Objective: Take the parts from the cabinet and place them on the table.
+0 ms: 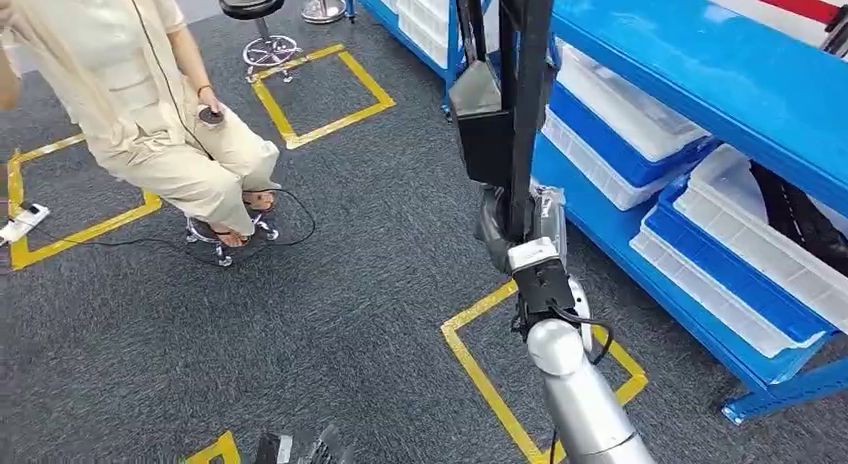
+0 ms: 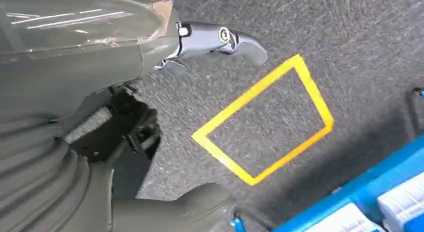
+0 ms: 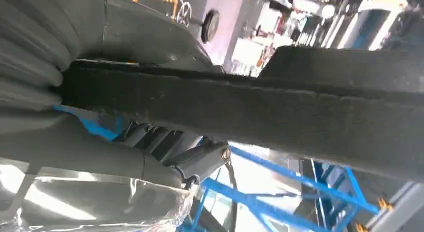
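Gripping a long black rough-surfaced bar [image 1: 527, 74] in the right hand [image 1: 515, 222], fingers wrapping round its lower end, bar standing upright and already lifted out of the blue metal shelving cabinet [image 1: 700, 74]. Crossing the whole right wrist view, pressing tight against the palm. Carrying it just beside the shelf edge and the white-and-blue plastic bins [image 1: 620, 134], so judging the lift done and the carry to the worktop coming up.

Hanging low over the grey carpet [image 1: 350, 284] with the left hand [image 2: 125, 52], fingers spread, holding nothing.

Watching the risks now: holding such a long piece by one end, risking a tilt or a slide through the fingers on any quick turn. Swinging the tall top into the upper shelf while turning away, possibly knocking it loose. Passing near the person in pale clothes seated on a stool [image 1: 150, 94], and stepping among yellow tape squares [image 1: 480, 354].
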Tool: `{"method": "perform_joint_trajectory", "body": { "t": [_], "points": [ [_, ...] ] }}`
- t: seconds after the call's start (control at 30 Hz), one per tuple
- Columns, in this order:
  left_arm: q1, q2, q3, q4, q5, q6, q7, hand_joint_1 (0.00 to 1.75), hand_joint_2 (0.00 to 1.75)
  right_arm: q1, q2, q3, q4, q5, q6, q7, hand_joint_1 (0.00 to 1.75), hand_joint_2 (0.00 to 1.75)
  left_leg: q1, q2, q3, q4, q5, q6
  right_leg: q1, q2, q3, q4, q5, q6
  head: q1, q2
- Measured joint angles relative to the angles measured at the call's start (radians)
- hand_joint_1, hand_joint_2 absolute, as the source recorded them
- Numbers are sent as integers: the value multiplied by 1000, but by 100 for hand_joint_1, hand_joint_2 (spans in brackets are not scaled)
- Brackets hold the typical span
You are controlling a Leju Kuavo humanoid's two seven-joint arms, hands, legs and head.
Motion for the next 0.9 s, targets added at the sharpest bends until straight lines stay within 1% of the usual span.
{"method": "perform_joint_trajectory", "body": {
  "t": [0.03,0.07,0.1,0.13,0.17,0.23,0.27,0.3,0.33,0.37,0.4,0.43,0.47,0.5,0.53,0.57,0.6,0.63,0.67,0.7,0.73,0.77,0.8,0.83,0.87,0.9],
  "points": [
    [0,0,-1,0,2,-4,0,0,175,1,1,0,0,4,-2,2,175,175,0,1,33,-64,36,5,2,-8,1,0,-1,-1,0,0],
    [-1,0,-2,0,6,-12,0,0,175,2,2,0,-3,9,-2,5,175,175,-3,9,89,-166,81,15,4,-16,2,0,-2,-1,0,0],
    [-2,0,-5,0,6,-12,0,0,175,2,4,0,-9,12,-2,8,175,175,-9,39,144,-259,110,28,5,-22,5,0,-2,-2,0,0],
    [-4,0,-7,0,5,-11,1,0,175,3,6,0,-13,14,-2,10,175,175,-21,65,156,-284,92,31,12,-27,4,0,-4,0,2,0],
    [-5,-1,-10,0,5,-10,4,0,175,3,6,0,-17,14,-2,12,175,175,-25,53,155,-290,97,35,13,-33,3,-1,-5,2,2,0],
    [-4,0,-12,0,13,-13,21,0,175,9,7,0,-20,16,4,16,175,175,-29,38,151,-289,97,39,11,-49,6,-6,-6,7,0,0],
    [-4,0,-13,0,15,-15,24,0,175,10,8,0,-22,16,6,18,175,175,-29,26,157,-301,103,46,14,-57,12,-10,-6,12,0,0],
    [-2,-2,-14,0,16,-19,26,0,175,11,8,0,-27,17,7,19,175,175,-14,19,171,-320,116,50,14,-33,0,5,-16,16,3,0],
    [-4,-3,-16,0,21,-30,26,0,175,10,8,0,-29,17,7,19,175,175,-13,12,175,-327,119,56,12,0,-9,40,-38,12,2,0],
    [-6,-4,-16,0,27,-40,26,0,175,11,8,0,-31,17,7,19,175,175,-13,6,175,-327,121,59,10,22,-40,108,-69,7,3,0],
    [-6,-5,-17,0,23,-41,27,0,175,13,6,0,-31,17,7,19,175,175,-11,-6,174,-327,121,59,8,32,-82,196,-105,4,14,0],
    [-5,-5,-22,0,10,-29,29,0,175,17,5,0,-31,18,7,20,175,175,-11,-17,173,-327,121,59,6,35,-118,266,-128,5,16,0],
    [-4,-5,-27,1,4,-18,37,0,175,22,3,-1,-31,20,9,22,175,175,-11,-29,173,-326,121,59,2,36,-140,303,-133,12,17,0],
    [-3,-5,-30,2,4,-18,40,0,175,26,1,-1,-31,22,9,22,175,175,-10,-41,173,-326,122,58,0,36,-136,288,-120,21,18,0],
    [-2,-5,-31,3,5,-21,43,0,175,28,0,-1,-32,24,9,23,175,175,-8,-53,174,-324,121,57,-5,36,-110,231,-91,35,18,0],
    [-3,-6,-33,3,6,-25,44,0,175,28,-1,-1,-37,24,9,23,175,175,-4,-66,174,-318,118,52,-12,42,-65,132,-46,52,18,0],
    [-3,-6,-35,3,6,-26,45,0,175,28,-2,-1,-39,26,9,23,175,175,0,-76,171,-308,113,45,-20,60,-19,35,-7,66,19,0],
    [-3,-6,-36,3,7,-24,46,0,175,28,-4,-2,-40,25,9,24,175,175,-4,-86,167,-299,108,35,-17,81,-9,10,-9,63,24,0],
    [-3,-6,-38,4,7,-20,49,0,175,29,-3,-2,-44,25,10,25,175,175,-5,-91,162,-292,106,30,-16,70,-3,1,-3,49,27,0],
    [-2,-6,-41,4,6,-16,52,0,175,30,-4,-2,-46,26,12,28,175,175,-5,-94,157,-295,109,26,-14,67,-2,4,-1,41,24,0],
    [-1,-6,-42,5,6,-11,54,0,175,29,-5,-2,-47,25,15,30,175,175,-2,-96,156,-299,112,22,-7,64,-4,5,0,36,21,0],
    [0,-6,-42,5,10,-10,61,0,175,29,-4,-2,-49,25,17,31,175,175,-1,-101,154,-297,112,19,-8,56,-3,3,3,29,21,0],
    [-1,-6,-42,5,17,-10,72,0,175,28,-3,-3,-53,24,19,31,175,175,3,-92,152,-289,104,16,-18,50,-1,1,5,22,22,0],
    [-2,-6,-42,5,18,-10,83,0,175,29,-3,-3,-57,24,19,32,175,175,-2,-51,140,-258,82,11,-16,46,1,1,3,17,16,0],
    [-5,-6,-42,5,17,-8,98,0,175,31,-3,-3,-62,24,19,32,175,175,0,-25,110,-198,48,6,-13,39,1,1,2,9,7,0],
    [-8,-5,-43,5,14,-3,112,0,175,34,-5,-5,-66,25,19,32,175,175,1,-10,71,-118,9,2,-9,31,1,1,0,7,7,0]
  ]
}}
